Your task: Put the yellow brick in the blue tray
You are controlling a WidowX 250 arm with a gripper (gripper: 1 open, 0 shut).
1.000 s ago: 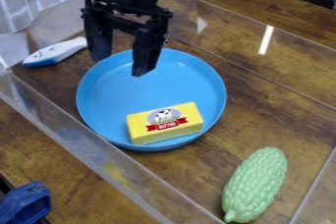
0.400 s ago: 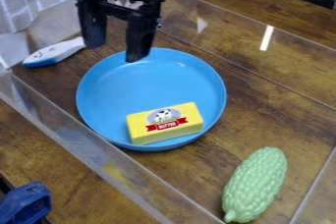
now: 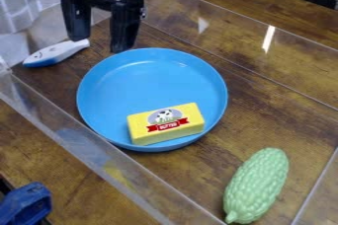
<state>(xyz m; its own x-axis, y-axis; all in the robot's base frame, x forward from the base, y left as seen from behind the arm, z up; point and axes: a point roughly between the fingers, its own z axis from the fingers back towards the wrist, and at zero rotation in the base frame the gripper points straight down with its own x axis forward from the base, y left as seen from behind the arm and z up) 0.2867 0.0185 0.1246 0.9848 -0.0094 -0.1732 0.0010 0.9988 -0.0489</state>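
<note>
So the yellow brick (image 3: 168,123) is sitting inside the blue tray (image 3: 119,76), lying flat on the tray floor toward the near-right part of it, label side up. You can see the red-and-white sticker with a little picture on top. It's lying slightly skewed, with its right end a bit farther back than its left.

The gripper (image 3: 101,34) is hanging above the far-left rim of the tray, pointing straight down, with its dark fingers spread wide and nothing between them. It's not touching the brick at all; the two are well apart, with open blue tray floor between them.

Other stuff on the wooden table (image 3: 278,81): a white-and-blue object (image 3: 53,52) is lying just left of the tray, near the gripper's left finger. A green bumpy gourd toy (image 3: 256,185) is lying off to the near right, clear of the tray. Something blue (image 3: 22,205) is poking in at the near-left corner; can't tell what it is.
</note>
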